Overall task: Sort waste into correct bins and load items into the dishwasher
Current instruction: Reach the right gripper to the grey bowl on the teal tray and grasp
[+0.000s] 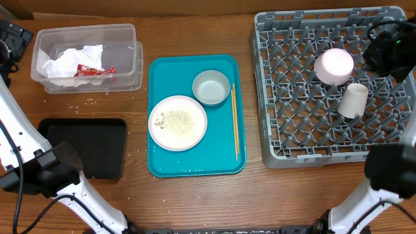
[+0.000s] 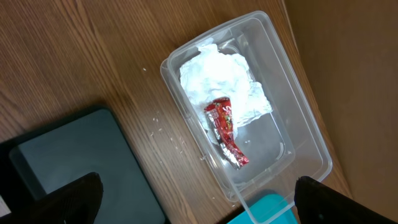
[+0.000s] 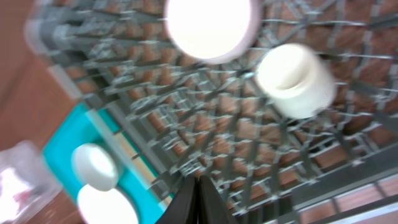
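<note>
Left tool (image 2: 205, 202) is spread wide over the clear rectangular plastic tub (image 2: 292, 118), gripping nothing; right tool (image 3: 198, 199) is pinched together, empty, above the grey plastic lattice dish rack (image 3: 348, 124).

Bright even light, right wrist view (heavily) blurred

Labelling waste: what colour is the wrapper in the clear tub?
Red wrapper, clearest in left wrist view.
</note>
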Available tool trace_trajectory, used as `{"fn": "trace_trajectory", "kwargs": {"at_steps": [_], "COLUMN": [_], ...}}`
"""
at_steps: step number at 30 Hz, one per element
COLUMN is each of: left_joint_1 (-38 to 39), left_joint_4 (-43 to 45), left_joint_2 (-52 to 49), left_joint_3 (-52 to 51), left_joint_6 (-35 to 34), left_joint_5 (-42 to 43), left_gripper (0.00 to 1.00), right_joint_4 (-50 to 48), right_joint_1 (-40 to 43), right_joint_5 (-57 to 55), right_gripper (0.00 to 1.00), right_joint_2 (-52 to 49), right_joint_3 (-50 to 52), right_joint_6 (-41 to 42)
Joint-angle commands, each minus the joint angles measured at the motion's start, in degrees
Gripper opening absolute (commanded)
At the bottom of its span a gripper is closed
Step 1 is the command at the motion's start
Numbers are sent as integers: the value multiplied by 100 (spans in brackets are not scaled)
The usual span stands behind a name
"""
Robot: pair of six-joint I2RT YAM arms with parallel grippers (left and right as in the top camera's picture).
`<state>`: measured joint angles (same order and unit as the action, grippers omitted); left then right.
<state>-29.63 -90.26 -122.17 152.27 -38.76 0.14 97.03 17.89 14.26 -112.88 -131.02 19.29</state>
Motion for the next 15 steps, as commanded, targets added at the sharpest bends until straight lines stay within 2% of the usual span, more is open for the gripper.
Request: {"fn": "trace_trajectory", "kwargs": {"at_steps": [1,3,4,5,7,8,10,15], "left_joint_1": [46,46,46,46,46,46,46,46], "left_joint_4": [9,9,9,9,9,9,9,9], "left_joint_2": [-33,-33,-33,-33,-33,-33,-33,-33], "left_joint_3": [-2,-2,-2,-2,-2,-2,-2,-2], "left_joint_6": [109,109,109,109,109,109,109,109], "left_joint_5": [-59,-57,-57,-57,-59,-57,-59,-57], "left_gripper": [100,100,100,100,100,100,100,100], "right_joint_4": [-227,-562,-769,-1224,-1657,-2020,-2446,-3200], "right_joint_1": [-380,-734,-944,-1502,-2111,-2667,-3379,-4544], "right_joint_5": [807,1016,1062,1069,992,789,118,-1178], "right_gripper": [4,5,12,42,71,84,85,83], "right_joint_2": [140,122,118,81,11,-87,-308,-1069], "right_joint_3": [-2,28,42,52,52,52,52,55], "right_joint_6": [-11,-81,-127,-175,-247,-352,-345,-293]}}
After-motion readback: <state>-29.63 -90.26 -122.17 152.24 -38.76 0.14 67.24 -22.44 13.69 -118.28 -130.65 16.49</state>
